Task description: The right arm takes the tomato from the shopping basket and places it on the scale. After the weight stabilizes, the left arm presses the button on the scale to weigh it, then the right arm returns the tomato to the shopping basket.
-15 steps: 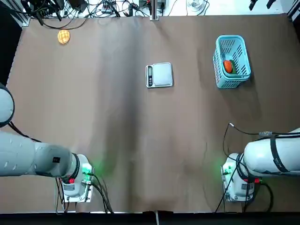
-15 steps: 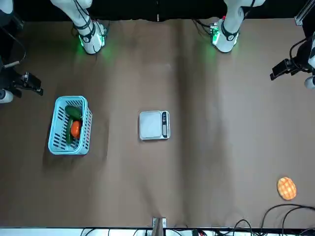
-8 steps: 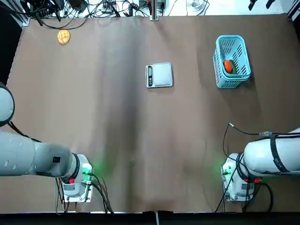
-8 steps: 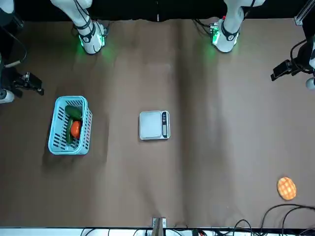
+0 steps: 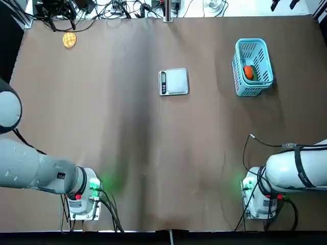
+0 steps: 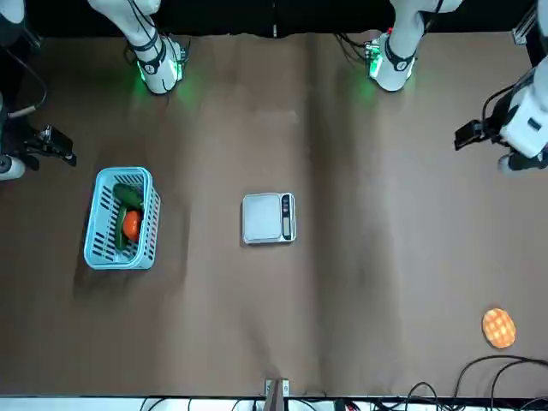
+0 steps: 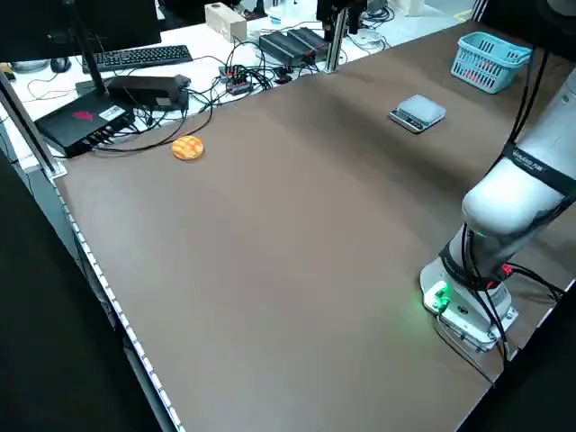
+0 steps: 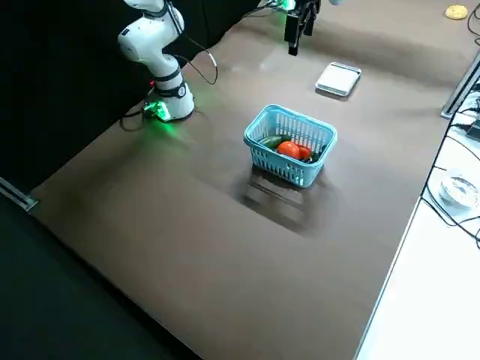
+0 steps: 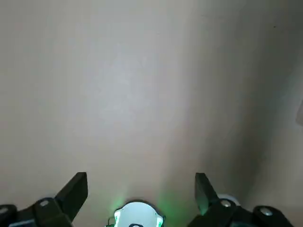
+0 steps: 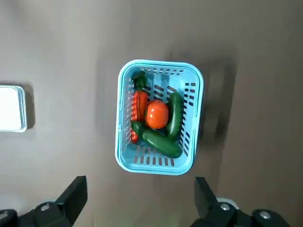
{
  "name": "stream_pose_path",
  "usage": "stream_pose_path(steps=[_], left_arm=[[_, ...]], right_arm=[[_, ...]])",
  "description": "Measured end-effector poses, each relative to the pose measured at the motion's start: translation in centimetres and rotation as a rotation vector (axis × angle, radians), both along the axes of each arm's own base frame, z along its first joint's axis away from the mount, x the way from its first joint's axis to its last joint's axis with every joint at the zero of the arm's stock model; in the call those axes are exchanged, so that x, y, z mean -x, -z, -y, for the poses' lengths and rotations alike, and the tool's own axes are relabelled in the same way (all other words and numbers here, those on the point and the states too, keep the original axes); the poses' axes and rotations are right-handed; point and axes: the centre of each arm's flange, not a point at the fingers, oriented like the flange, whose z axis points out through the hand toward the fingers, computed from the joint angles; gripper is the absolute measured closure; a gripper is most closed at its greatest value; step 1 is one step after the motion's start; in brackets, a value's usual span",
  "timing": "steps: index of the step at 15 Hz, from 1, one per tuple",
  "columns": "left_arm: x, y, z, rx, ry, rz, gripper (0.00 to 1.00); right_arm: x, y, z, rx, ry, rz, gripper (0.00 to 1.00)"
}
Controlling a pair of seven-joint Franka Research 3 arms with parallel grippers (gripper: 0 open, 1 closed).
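With its fingers spread wide and nothing between them, the right gripper (image 10: 141, 201) hovers over the table near the shopping basket (image 10: 124, 164); the left gripper (image 9: 141, 201), also wide, hangs above bare tabletop. And there's the tomato (image 10: 157, 114) inside the basket, hemmed in by a carrot (image 10: 138, 108) and green vegetables (image 10: 161, 143), round, showing no long axis!

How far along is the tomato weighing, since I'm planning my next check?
Done: no weighing step is visible. In hand: nothing; the right black two-finger gripper is open near the light-blue plastic basket, where the round orange-red tomato lies. Left: everything, from loading the bare silver-grey scale to returning the tomato.
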Motion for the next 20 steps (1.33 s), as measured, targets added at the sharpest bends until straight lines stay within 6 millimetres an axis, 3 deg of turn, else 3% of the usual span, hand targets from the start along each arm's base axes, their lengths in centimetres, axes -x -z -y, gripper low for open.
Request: stream_pose_path(steps=[7,13,20], left_arm=[[-0.6,0.1,0.2,0.009,0.069,-0.001,0.0],[-0.6,0.0,0.3,0.063,0.388,-0.01,0.0],[0.1,-0.1,3.5,0.101,0.638,-0.038,0.0]], right_arm=[[-0.8,1.1,0.2,0.0,0.004,0.022,0.01],[-1.7,10.1,0.2,-0.001,0.006,0.012,0.0],[-0.7,21.2,0.9,0.0,0.02,0.042,0.0]])
